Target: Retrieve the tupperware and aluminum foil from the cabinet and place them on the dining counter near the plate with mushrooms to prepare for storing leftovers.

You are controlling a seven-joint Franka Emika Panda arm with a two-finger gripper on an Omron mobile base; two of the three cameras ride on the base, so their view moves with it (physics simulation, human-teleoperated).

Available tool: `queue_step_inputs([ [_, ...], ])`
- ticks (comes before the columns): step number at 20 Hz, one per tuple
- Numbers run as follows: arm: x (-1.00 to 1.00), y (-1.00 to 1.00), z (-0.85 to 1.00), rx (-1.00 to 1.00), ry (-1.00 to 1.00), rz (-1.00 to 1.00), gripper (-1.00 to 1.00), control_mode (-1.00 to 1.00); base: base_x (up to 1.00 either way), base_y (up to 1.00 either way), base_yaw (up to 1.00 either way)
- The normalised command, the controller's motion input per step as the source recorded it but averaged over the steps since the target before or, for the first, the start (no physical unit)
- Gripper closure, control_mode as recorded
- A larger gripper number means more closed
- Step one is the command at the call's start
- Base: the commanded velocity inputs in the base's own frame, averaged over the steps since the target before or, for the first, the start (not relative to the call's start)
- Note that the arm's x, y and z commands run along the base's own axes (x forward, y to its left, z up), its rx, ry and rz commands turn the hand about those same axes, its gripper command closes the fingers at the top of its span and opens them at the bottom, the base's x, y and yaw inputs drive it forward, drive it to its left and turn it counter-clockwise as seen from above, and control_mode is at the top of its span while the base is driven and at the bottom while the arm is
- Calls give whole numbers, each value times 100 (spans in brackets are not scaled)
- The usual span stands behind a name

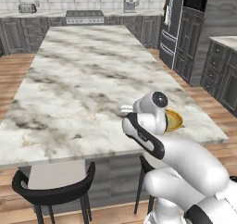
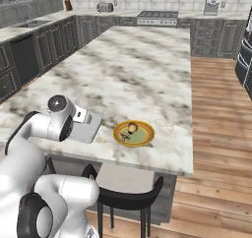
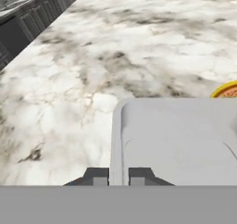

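Jaws of the gripper (image 3: 118, 177) pinched narrowly on the near rim of the tupperware (image 3: 178, 140), which is held above the dining counter (image 2: 147, 60) near the plate with mushrooms (image 2: 134, 133).

The tupperware (image 2: 87, 129) is held above the dining counter (image 2: 142, 70), just left of the plate with mushrooms (image 2: 134, 133), both near the counter's front edge above a stool (image 2: 125, 200).
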Motion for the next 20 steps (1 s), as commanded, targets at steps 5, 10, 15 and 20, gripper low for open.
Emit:
queue_step_inputs([
  [5, 45, 15, -57, 1, 0, -1, 100, -100, 0, 0, 0],
  [10, 62, 1, -48, 4, -1, 0, 100, -100, 0, 0, 0],
  [15, 77, 0, -43, 6, -5, 0, 100, -100, 0, 0, 0],
  [20, 55, -13, -62, 2, -5, 0, 100, -100, 0, 0, 0],
])
